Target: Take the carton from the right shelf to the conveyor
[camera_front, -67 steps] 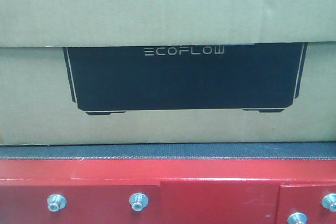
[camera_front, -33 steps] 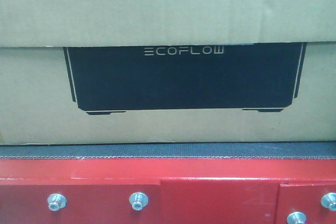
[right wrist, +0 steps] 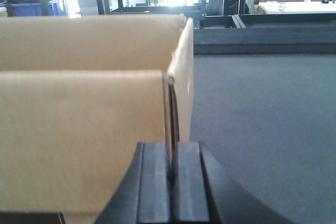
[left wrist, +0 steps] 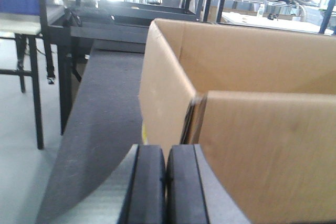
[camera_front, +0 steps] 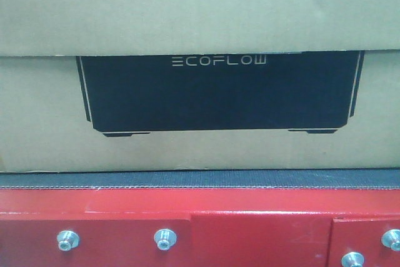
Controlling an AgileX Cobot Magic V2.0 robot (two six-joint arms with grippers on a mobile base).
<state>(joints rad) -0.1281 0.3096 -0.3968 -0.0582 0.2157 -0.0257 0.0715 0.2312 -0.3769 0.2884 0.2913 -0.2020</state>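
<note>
Brown corrugated cardboard fills most of the front view: the carton (camera_front: 200, 110) sits on the dark belt of the conveyor (camera_front: 200, 207), its black printed panel with pale ECOFLOW lettering centred in the frame and a flap folded down across the top. Below it we see the red frame with silver bolts (camera_front: 165, 238) along the bottom edge. In the left wrist view our left gripper (left wrist: 166, 182) stands at the bottom centre with its two black pads pressed together, holding nothing, in front of the carton's near corner, the open box spreading to the right. In the right wrist view our right gripper (right wrist: 171, 182) likewise has its pads closed, a thin cardboard edge running down behind them, the grey belt stretching to the right.
</note>
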